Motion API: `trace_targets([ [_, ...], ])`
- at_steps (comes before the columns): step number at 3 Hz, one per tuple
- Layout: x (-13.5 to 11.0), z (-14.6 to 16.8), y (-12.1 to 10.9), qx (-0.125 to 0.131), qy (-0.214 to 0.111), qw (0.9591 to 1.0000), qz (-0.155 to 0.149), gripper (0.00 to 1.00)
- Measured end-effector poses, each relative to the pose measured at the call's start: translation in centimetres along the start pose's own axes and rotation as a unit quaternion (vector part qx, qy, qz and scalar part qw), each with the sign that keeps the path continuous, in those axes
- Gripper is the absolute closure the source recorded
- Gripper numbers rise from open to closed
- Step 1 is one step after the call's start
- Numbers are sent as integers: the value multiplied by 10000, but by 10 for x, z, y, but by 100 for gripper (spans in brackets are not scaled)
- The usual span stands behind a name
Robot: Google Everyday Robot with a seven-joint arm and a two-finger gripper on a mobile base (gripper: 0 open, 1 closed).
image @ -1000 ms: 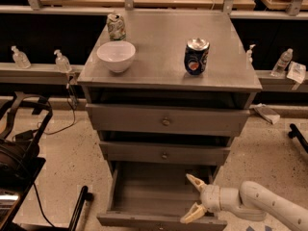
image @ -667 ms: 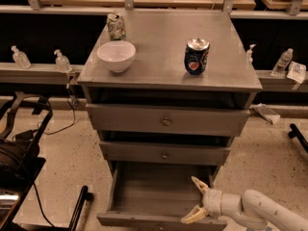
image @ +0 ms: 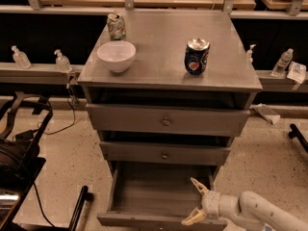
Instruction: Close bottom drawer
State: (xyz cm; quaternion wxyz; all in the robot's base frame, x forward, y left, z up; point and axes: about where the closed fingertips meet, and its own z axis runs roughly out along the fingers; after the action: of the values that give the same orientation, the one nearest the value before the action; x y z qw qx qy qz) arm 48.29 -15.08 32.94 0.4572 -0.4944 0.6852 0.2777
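Note:
The bottom drawer (image: 159, 196) of the grey cabinet (image: 168, 81) is pulled out wide, its inside bare. Its flat front runs along the lower frame edge (image: 159, 221). My gripper (image: 196, 202) is at the drawer's right front corner, over the inside and just behind the front panel. Its two pale fingers are spread apart, one fingertip (image: 196, 183) pointing back, the other fingertip (image: 188, 220) at the front panel. It holds nothing. The white arm (image: 260, 211) comes in from the lower right.
The two upper drawers (image: 166, 121) are pulled out slightly. On the cabinet top stand a white bowl (image: 116, 56), a blue soda can (image: 196, 57) and a green-white can (image: 116, 26). Small bottles (image: 61, 60) line a ledge behind. Black equipment and cables (image: 19, 153) lie on the left floor.
My gripper has drifted slightly forward and down toward the drawer's front edge, fingers still spread. The drawer has not visibly moved.

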Motion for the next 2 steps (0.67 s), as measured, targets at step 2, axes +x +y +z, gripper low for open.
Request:
trace_targets([
  [2,83,23,-18,203,1081,9924,-558,0],
])
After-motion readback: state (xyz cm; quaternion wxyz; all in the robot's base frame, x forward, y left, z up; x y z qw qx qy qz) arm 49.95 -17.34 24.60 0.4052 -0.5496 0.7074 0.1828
